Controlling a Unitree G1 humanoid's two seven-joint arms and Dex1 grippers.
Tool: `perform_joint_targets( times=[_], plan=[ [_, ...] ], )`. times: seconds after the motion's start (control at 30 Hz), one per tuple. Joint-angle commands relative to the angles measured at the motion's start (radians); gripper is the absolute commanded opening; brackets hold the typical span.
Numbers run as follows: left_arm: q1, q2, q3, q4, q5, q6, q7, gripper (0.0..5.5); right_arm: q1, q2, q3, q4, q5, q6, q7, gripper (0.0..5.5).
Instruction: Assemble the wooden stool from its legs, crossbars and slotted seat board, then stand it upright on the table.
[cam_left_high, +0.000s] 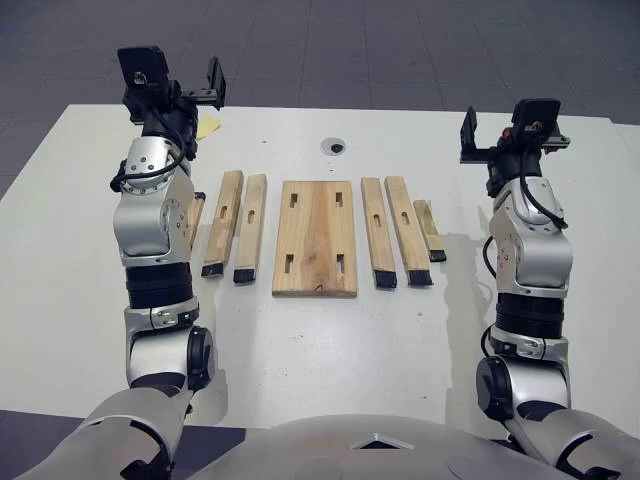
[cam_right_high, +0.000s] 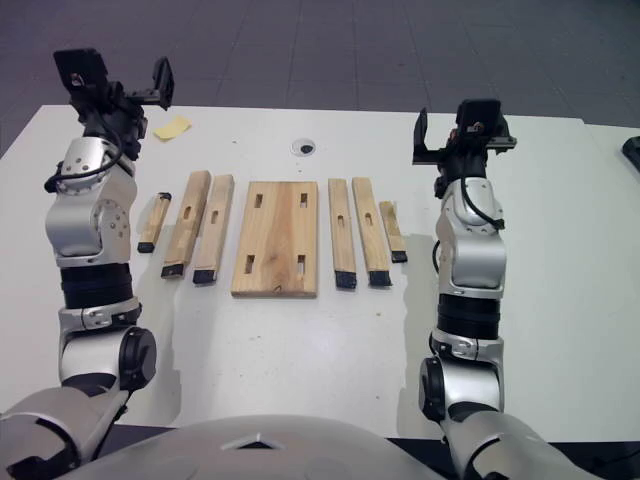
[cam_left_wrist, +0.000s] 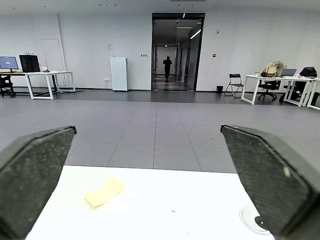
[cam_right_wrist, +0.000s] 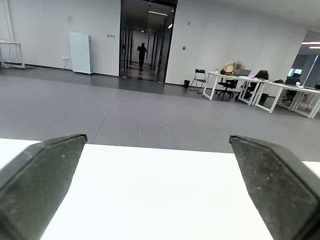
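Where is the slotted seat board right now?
In the eye views, the seat board lies flat on the table, centred between the left legs and the right legs, nearer the robot than the round hole.

A white surface (cam_left_high: 330, 340) carries a seat board (cam_left_high: 316, 237) lying flat. Left of the board lie 2 legs (cam_left_high: 222, 222) and a short crossbar (cam_right_high: 153, 222). Right of the board lie 2 more legs (cam_left_high: 377, 232) and another crossbar (cam_left_high: 430, 230). Beyond the board sit a yellow note (cam_left_high: 207, 127) and a round grommet (cam_left_high: 334, 146).
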Motion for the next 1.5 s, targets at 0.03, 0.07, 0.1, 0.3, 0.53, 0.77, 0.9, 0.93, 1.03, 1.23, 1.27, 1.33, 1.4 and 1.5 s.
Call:
perform_joint_targets(
  times=[0.03, 0.07, 0.1, 0.3, 0.53, 0.77, 0.9, 0.93, 1.03, 1.23, 1.27, 1.33, 1.4, 1.5],
  plan=[
    [0.018, -0.006, 0.002, -0.017, 0.008, 0.025, 0.019, 5.4, 0.064, -0.035, -0.006, -0.042, 0.05, 0.088, 0.078, 5.29],
    [0.017, -0.01, -0.003, -0.019, 0.008, 0.027, 0.019, 5.4, 0.084, -0.04, -0.008, -0.062, 0.071, 0.12, 0.103, 5.29],
    [0.018, -0.013, -0.008, -0.023, 0.007, 0.028, 0.019, 5.4, 0.101, -0.045, -0.013, -0.078, 0.087, 0.147, 0.12, 5.29],
    [0.026, -0.035, -0.028, -0.061, 0.005, 0.051, 0.03, 5.4, 0.185, -0.081, 0.009, -0.123, 0.125, 0.298, 0.177, 5.29],
    [0.028, -0.062, -0.065, -0.067, 0.017, 0.065, 0.037, 5.4, 0.239, -0.091, 0.081, -0.057, 0.088, 0.276, 0.195, 5.29],
    [0.043, -0.067, -0.065, -0.077, 0.02, 0.081, 0.046, 5.4, 0.259, -0.108, 0.118, -0.042, 0.052, 0.28, 0.205, 5.29],
    [0.048, -0.068, -0.067, -0.084, 0.022, 0.086, 0.05, 5.4, 0.264, -0.116, 0.131, -0.044, 0.049, 0.285, 0.223, 5.29],
    [0.05, -0.069, -0.066, -0.085, 0.022, 0.086, 0.051, 5.4, 0.264, -0.119, 0.134, -0.045, 0.05, 0.287, 0.229, 5.29],
    [0.055, -0.072, -0.065, -0.085, 0.024, 0.086, 0.054, 5.4, 0.26, -0.13, 0.147, -0.033, 0.036, 0.295, 0.233, 5.29],
    [0.05, -0.07, -0.068, -0.084, 0.025, 0.089, 0.057, 5.4, 0.251, -0.144, 0.17, -0.003, 0.016, 0.325, 0.237, 5.29],
    [0.049, -0.07, -0.068, -0.086, 0.026, 0.091, 0.057, 5.4, 0.251, -0.145, 0.172, 0.0, 0.015, 0.33, 0.24, 5.16],
    [0.047, -0.07, -0.069, -0.087, 0.027, 0.092, 0.057, 5.4, 0.25, -0.143, 0.172, 0.005, 0.02, 0.343, 0.246, 4.97],
    [0.044, -0.071, -0.07, -0.087, 0.03, 0.093, 0.056, 5.4, 0.244, -0.133, 0.163, 0.008, 0.031, 0.372, 0.249, 4.63],
    [0.041, -0.073, -0.068, -0.087, 0.033, 0.095, 0.057, 5.4, 0.231, -0.124, 0.155, 0.014, 0.048, 0.412, 0.255, 4.19]
  ],
)
